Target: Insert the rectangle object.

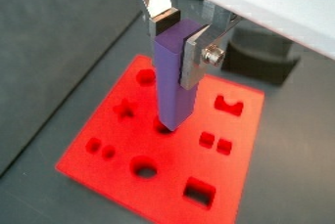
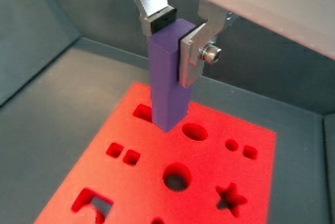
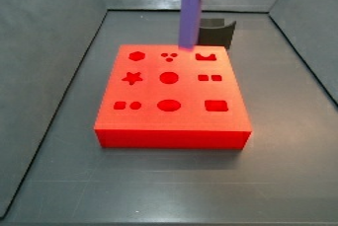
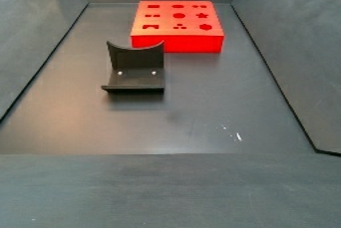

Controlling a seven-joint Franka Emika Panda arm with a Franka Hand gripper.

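Gripper point(image 1: 179, 40) above the red block point(image 3: 172, 97), jaws pinching the purple bar point(image 1: 173, 76) upright near its top; stiff, light, probably smooth, so grip the flat faces.

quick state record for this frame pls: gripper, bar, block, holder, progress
gripper: above the red block, gripper shut on the purple bar, holding its upper part
purple bar: upright, lower end over the red block's top face; whether it has entered a hole cannot be told
red block: on the floor, top face with holes of several shapes
dark grey holder: on the floor, apart from the block, empty
progress: bar not visibly inserted yet
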